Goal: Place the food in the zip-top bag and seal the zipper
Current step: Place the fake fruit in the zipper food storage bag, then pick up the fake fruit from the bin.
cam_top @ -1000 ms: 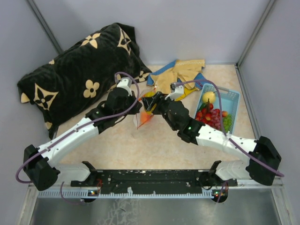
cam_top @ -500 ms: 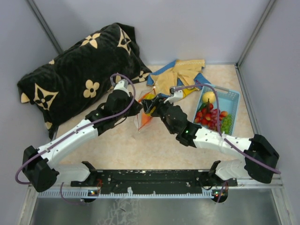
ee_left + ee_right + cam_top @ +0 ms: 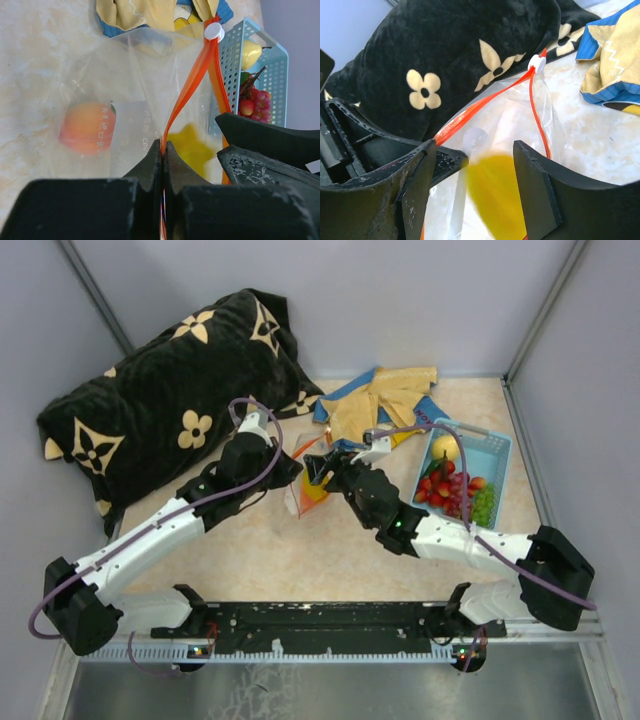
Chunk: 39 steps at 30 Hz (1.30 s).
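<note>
Zip-top bag [image 3: 130, 90] sits on the surface [image 3: 330, 560], its zipper [image 3: 192, 75] pinched tight in the left pincer [image 3: 163, 150]. The right pincer [image 3: 472, 155] spreads wide over the mouth, with a blurred yellow fruit [image 3: 492, 200] between its fingers. An orange [image 3: 87, 127] lies inside. Filling looks underway; the next move likely calls for closing the right pincer on the bag's mouth to seal it.

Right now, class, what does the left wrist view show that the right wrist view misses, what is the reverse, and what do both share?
Only the left wrist view: an orange fruit inside the zip-top bag, the light-blue basket holding red berries, and the left hand pinched shut on the zipper. Only the right wrist view: the black flower-patterned pillow. Both: the bag, its red-orange zipper with the white tip, the yellow-and-blue cloth, and a yellow fruit by the bag.
</note>
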Tool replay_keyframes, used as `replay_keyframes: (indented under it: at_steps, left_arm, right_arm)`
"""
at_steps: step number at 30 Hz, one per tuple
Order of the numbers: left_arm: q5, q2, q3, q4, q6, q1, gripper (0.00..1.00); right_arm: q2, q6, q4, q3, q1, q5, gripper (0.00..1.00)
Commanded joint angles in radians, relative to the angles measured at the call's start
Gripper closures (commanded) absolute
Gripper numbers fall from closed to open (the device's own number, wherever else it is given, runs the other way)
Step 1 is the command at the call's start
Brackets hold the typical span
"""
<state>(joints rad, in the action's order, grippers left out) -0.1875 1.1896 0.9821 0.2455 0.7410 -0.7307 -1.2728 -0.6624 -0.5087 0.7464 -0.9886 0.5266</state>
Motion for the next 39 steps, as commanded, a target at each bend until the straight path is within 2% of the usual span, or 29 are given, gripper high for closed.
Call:
replay_keyframes:
  at_steps: [1, 7, 11, 15, 17, 20, 24, 28, 34, 39]
  left_arm:
    - [0.025, -0.034, -0.012, -0.028, 0.009, 0.01, 1.0]
    - [0.037, -0.042, -0.024, -0.04, 0.009, 0.014, 1.0]
    - [0.04, -0.053, -0.046, -0.062, -0.01, 0.016, 1.0]
    - [0.025, -0.064, -0.065, -0.072, -0.051, 0.018, 1.0]
    - [0.016, -0.07, -0.069, -0.071, -0.075, 0.019, 1.0]
    - [0.002, -0.079, -0.074, -0.071, -0.109, 0.022, 1.0]
    - [-0.009, -0.09, -0.079, -0.082, -0.154, 0.023, 1.0]
    - [0.005, -0.094, -0.084, -0.105, -0.201, 0.025, 1.0]
    - [0.024, -0.105, -0.09, -0.122, -0.253, 0.026, 1.0]
    - [0.035, -0.124, -0.105, -0.127, -0.296, 0.027, 1.0]
  right_arm:
    - [-0.015, 0.03, -0.026, 0.016, -0.012, 0.056, 0.36]
    - [-0.013, 0.04, -0.028, 0.026, -0.012, 0.012, 0.33]
    - [0.026, 0.094, 0.024, 0.061, -0.011, 0.007, 0.26]
    - [0.085, 0.176, 0.137, 0.11, -0.001, -0.003, 0.22]
    - [0.115, 0.19, 0.224, 0.141, 0.031, -0.055, 0.21]
    - [0.151, 0.184, 0.401, 0.191, 0.119, -0.14, 0.22]
    - [0.175, 0.224, 0.581, 0.248, 0.194, -0.165, 0.21]
    - [0.189, 0.215, 0.719, 0.272, 0.344, -0.237, 0.21]
    - [0.207, 0.228, 0.776, 0.249, 0.601, -0.356, 0.21]
    - [0.158, 0.252, 0.796, 0.246, 0.801, -0.412, 0.2]
